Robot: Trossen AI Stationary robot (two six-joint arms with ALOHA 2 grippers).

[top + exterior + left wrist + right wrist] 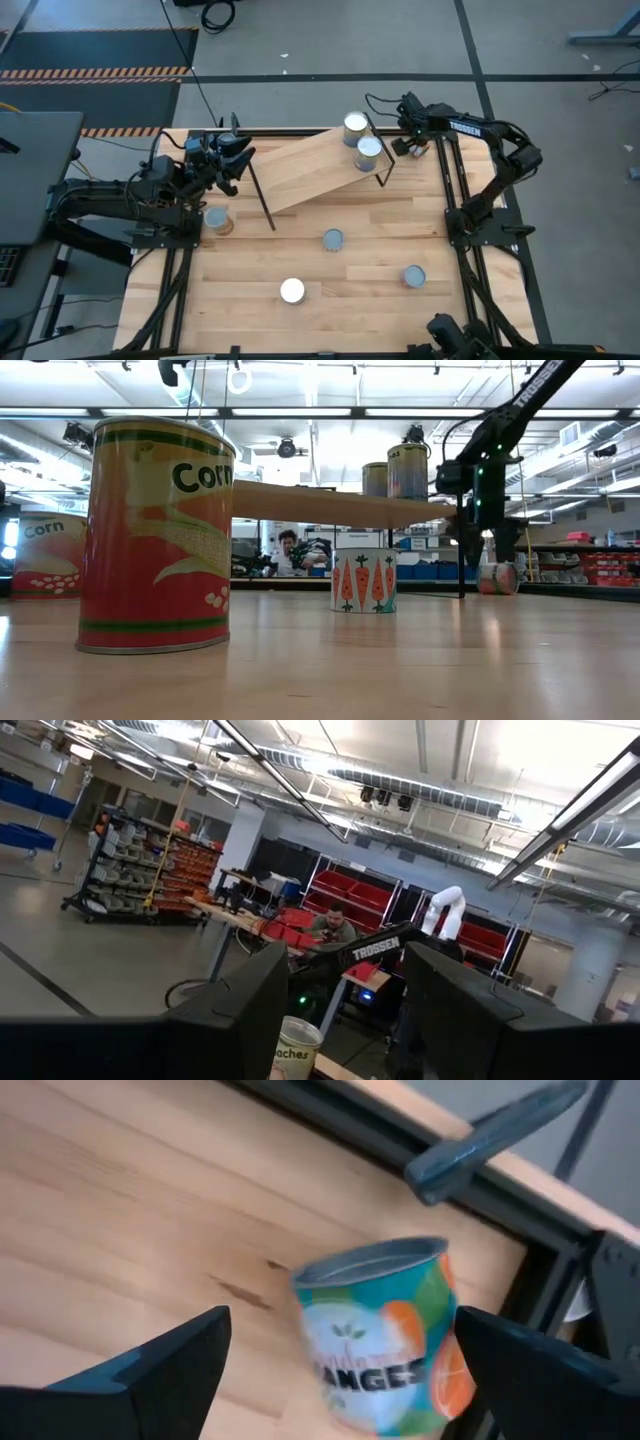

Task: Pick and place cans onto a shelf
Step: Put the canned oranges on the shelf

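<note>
The shelf (310, 165) is a light wood board on thin black rod legs at the table's far side. Two cans (355, 125) (368, 151) stand on its right end and also show in the low view (407, 470). My right gripper (400, 146) is open just off the shelf's right end. In its wrist view its fingers stand on either side of an oranges can (385, 1335) on the tabletop, with gaps showing. That can shows on its side in the low view (497, 577). My left gripper (238, 163) is open and empty by the shelf's left end.
Loose cans stand on the table: a corn can (217, 220) at the left, a carrots can (332, 240) in the middle, another corn can (292, 290) near the front and one more (413, 276) at the right. A person (290, 550) sits in the room beyond the table.
</note>
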